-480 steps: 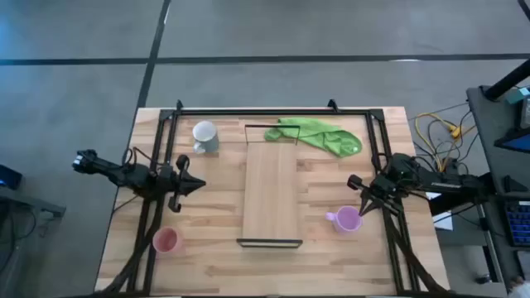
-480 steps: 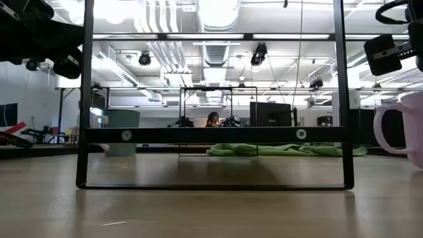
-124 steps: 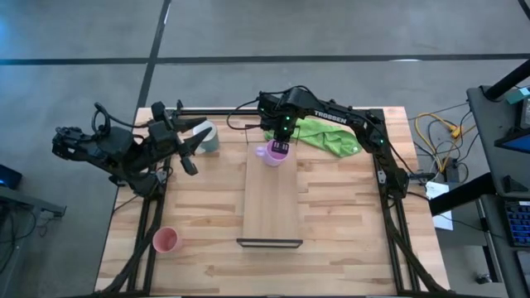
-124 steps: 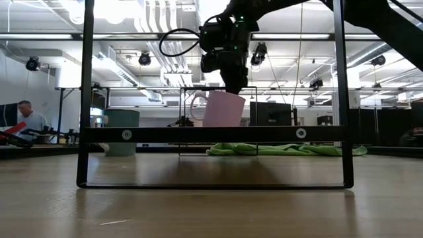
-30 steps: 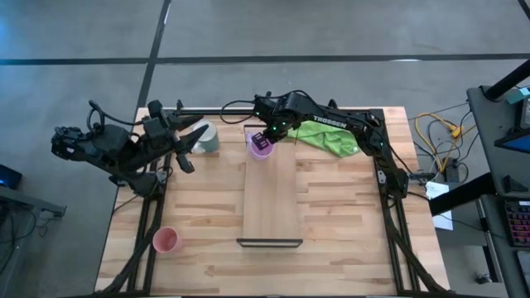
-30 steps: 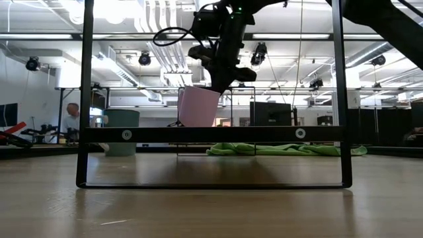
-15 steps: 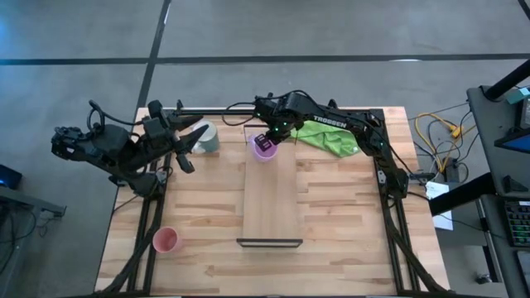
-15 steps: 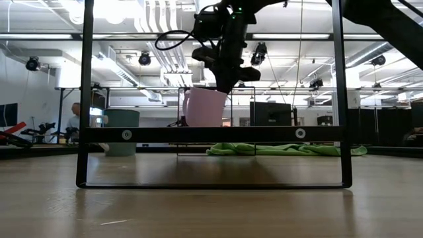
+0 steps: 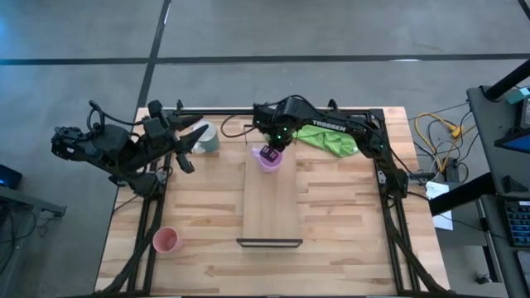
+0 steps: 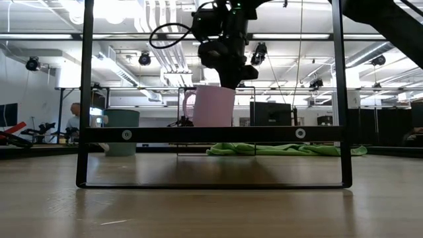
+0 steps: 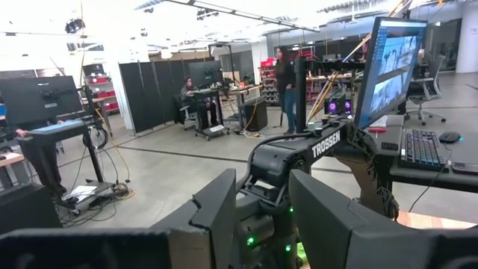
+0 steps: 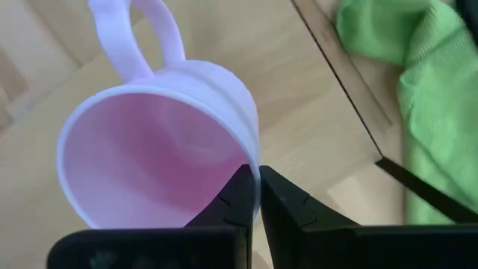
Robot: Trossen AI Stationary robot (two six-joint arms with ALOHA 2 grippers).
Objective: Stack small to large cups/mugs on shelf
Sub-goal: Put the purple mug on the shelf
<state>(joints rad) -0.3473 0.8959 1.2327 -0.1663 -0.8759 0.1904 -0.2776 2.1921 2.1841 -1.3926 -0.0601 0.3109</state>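
Nearest the front edge of the worktop (image 9: 207,265), a salmon-pink cup (image 9: 166,240) stands alone at the left corner. Mid-worktop, the shelf (image 9: 272,194) runs front to back. Over its far end, the right hand (image 9: 271,151) pinches the rim of the lilac-purple mug (image 9: 268,159), its fingers (image 12: 240,196) closed on the wall; the mug looks upright, its base hidden behind the frame bar in the low view. Far left, the left hand (image 9: 197,136), fingers spread, is held high above the worktop. Green cloth (image 9: 330,137) lies far right.
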